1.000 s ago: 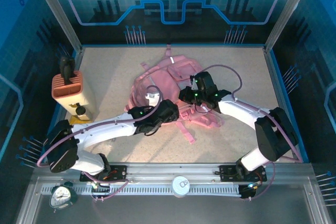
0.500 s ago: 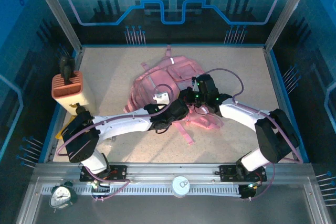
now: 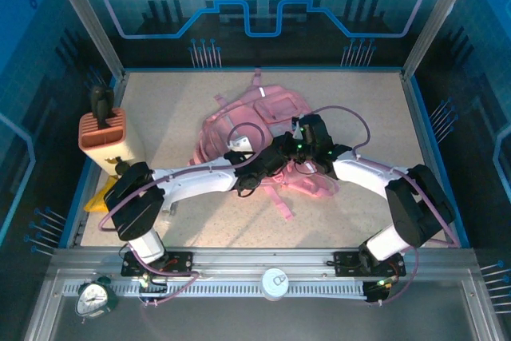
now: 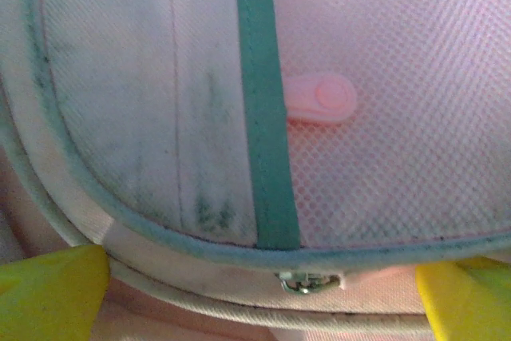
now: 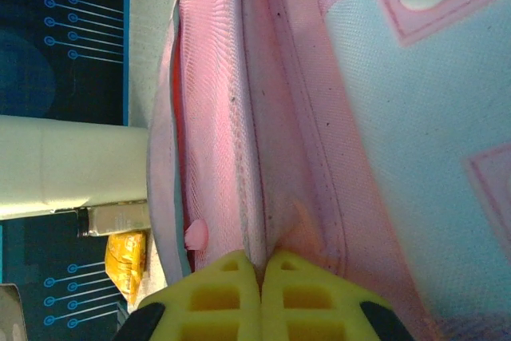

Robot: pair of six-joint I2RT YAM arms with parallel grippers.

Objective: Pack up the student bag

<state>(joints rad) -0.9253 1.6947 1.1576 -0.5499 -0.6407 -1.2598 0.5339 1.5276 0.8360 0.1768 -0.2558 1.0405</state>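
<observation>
Left gripper (image 4: 259,297): released, fingers spread wide over the bag (image 3: 239,121), frame center.
Right gripper (image 5: 259,265): clenched, pinching bag seam.

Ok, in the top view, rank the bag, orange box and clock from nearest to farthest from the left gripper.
1. Bag, mid-table, directly under the left gripper.
2. Orange box, at the table's left edge.
3. Clock, near-left corner, past the rail.

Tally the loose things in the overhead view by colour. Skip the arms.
Pink: 1, bag
Orange: 1, box
Black: 1, tool standing in the box
Yellow: 1, packet
Green: 1, clock
White: 1, disc on the front rail
Total: 6
</observation>
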